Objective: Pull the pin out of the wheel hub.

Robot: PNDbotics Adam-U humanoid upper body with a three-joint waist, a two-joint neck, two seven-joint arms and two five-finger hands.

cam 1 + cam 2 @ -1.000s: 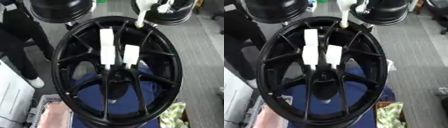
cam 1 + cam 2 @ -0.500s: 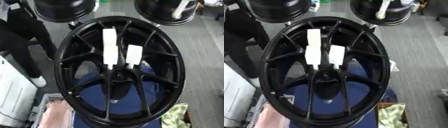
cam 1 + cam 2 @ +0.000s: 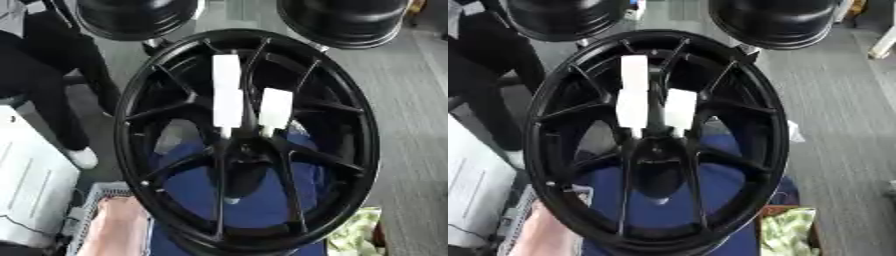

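A large black spoked wheel hub [image 3: 366, 150] stands tilted in the middle of both views. Three white pins stick out just above its centre. Two pins, one behind the other, are on the left and the third is right beside them. Their lower ends sit close to the centre bore [image 3: 246, 151]. Only the tip of my right gripper shows, at the right edge of the right eye view, and nothing touches the pins.
Blue cloth [image 3: 258, 202] shows through the spokes. Two black round wheels [image 3: 133, 17] [image 3: 343, 20] stand behind. A person's dark trouser legs [image 3: 52, 90] and a white box [image 3: 31, 195] are at left. The pale tip of my right gripper shows at the right edge. Grey floor lies to the right.
My white right gripper near the hub's top rim has moved off to the right, to the view's edge. The picture has also shifted slightly. All three pins stay in place.
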